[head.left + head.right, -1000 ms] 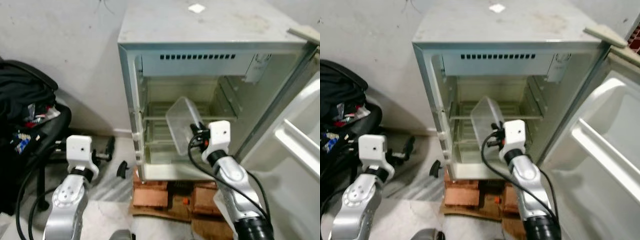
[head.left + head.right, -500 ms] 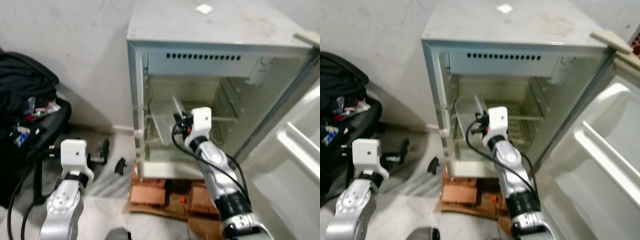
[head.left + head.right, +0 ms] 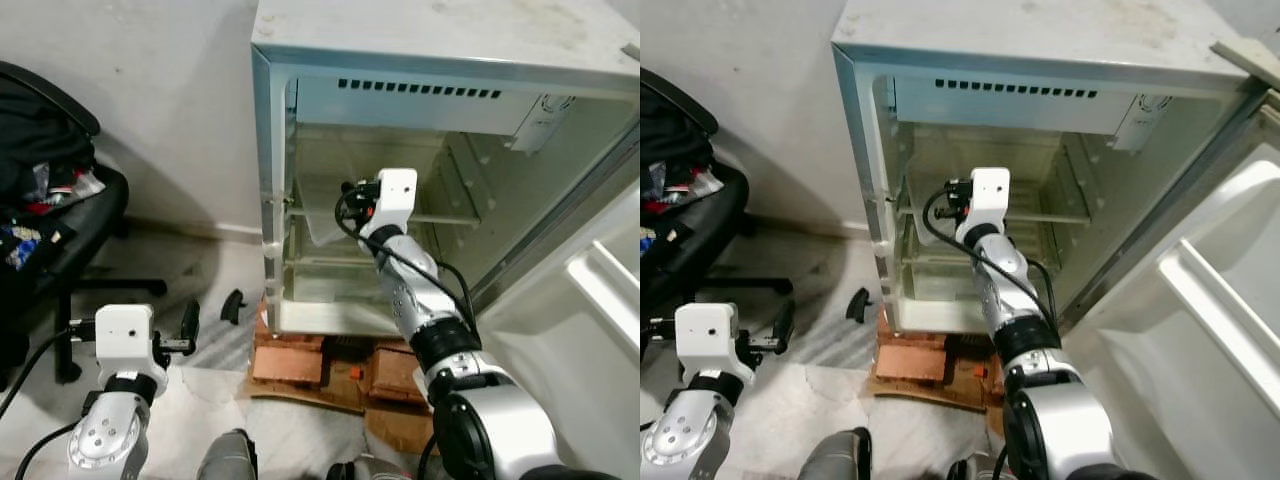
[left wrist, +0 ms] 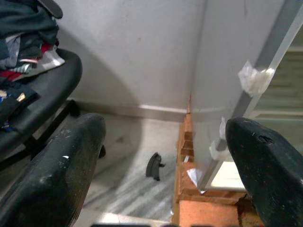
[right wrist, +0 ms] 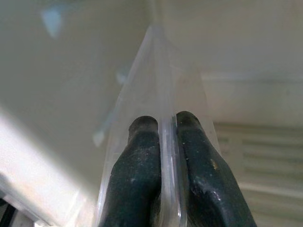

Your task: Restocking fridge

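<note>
1 clear plastic container (image 3: 322,212), clamped by its wall between the right gripper (image 5: 163,142) fingers, has gone from the fridge (image 3: 420,60) opening to deeper inside the cavity, over the upper shelf (image 3: 440,216). Judgement: placement is near; release remains. Left gripper (image 4: 161,156) hangs spread, idle near the floor.

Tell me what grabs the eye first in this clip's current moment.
The open fridge with bare shelves, standing on bricks. The right gripper reaches inside it, shut on the edge of a clear plastic container beside the upper shelf. The left gripper hangs open, low by the cluttered black chair.
</note>
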Controlling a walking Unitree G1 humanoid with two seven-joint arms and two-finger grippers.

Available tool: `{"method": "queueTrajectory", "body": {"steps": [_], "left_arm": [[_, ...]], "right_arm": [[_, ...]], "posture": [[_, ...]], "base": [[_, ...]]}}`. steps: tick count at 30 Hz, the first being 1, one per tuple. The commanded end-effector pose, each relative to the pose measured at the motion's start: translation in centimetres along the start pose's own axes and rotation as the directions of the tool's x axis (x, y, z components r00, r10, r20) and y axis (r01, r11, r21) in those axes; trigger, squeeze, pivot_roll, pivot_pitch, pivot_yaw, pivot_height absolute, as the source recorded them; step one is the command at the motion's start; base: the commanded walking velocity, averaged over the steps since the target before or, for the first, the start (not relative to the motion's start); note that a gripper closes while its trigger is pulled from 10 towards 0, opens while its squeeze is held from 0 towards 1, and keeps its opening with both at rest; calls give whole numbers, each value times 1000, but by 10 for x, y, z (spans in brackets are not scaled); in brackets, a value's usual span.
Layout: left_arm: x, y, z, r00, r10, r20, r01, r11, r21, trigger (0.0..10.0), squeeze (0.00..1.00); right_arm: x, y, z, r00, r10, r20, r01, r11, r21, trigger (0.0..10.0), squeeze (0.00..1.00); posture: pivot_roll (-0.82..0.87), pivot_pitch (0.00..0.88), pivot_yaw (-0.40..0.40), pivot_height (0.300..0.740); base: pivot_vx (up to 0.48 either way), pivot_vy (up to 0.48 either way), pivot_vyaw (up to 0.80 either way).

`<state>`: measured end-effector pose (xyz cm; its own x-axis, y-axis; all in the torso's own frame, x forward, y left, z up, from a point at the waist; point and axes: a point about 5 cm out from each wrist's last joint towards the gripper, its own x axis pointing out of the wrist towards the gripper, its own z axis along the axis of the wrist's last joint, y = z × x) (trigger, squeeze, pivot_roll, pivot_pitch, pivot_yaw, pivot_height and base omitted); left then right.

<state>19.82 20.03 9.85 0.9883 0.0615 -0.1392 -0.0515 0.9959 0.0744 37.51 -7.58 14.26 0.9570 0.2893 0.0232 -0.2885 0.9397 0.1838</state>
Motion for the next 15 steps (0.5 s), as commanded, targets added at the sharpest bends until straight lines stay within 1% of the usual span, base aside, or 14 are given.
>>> {"method": "queueTrajectory", "body": {"steps": [1,2,6,7,8,10,12,13,14,15], "left_arm": [[-5,-1,2,1000,9,-8,-9,1000,11,10000,0],[-7,-2,2,1000,9,-10,-9,1000,16,10000,0],[-15,-4,4,1000,11,-15,-11,1000,13,10000,0],[-18,-2,4,1000,20,-22,-19,1000,15,10000,0],[-18,-2,4,1000,20,-22,-19,1000,15,10000,0],[-25,0,4,999,32,-32,-31,999,27,10000,0],[-31,2,4,999,27,-41,-25,998,53,10000,0],[-31,2,4,999,27,-41,-25,998,53,10000,0],[-32,2,4,999,27,-43,-24,998,60,10000,0],[-37,2,4,998,36,-54,-33,998,56,10000,0]], "right_arm": [[2,0,-1,1000,-9,-6,9,1000,23,10000,0],[3,1,0,1000,-9,-5,9,1000,30,10000,0],[9,5,1,999,-28,-24,31,993,118,10000,0],[12,9,1,999,-31,-33,35,988,151,10000,0],[12,9,1,999,-31,-33,35,988,151,10000,0],[15,16,1,999,-25,-46,34,979,199,10000,0],[18,24,2,998,-26,-55,40,961,273,10000,0],[18,24,2,998,-26,-55,40,961,273,10000,0],[18,25,2,998,-29,-58,45,955,292,10000,0],[20,27,3,997,-45,-63,65,929,365,10000,0]], "posture": [[262,254,-104,740],[265,257,-107,740],[288,278,-119,740],[303,292,-123,740],[303,292,-123,740],[324,310,-126,740],[335,323,-129,740],[335,323,-129,740],[335,323,-129,740],[352,339,-136,740]], "base": [[0,0,0],[0,0,0],[0,0,0],[0,0,0],[0,0,0],[0,0,0],[0,0,0],[0,0,0],[0,0,0],[0,0,0]]}}
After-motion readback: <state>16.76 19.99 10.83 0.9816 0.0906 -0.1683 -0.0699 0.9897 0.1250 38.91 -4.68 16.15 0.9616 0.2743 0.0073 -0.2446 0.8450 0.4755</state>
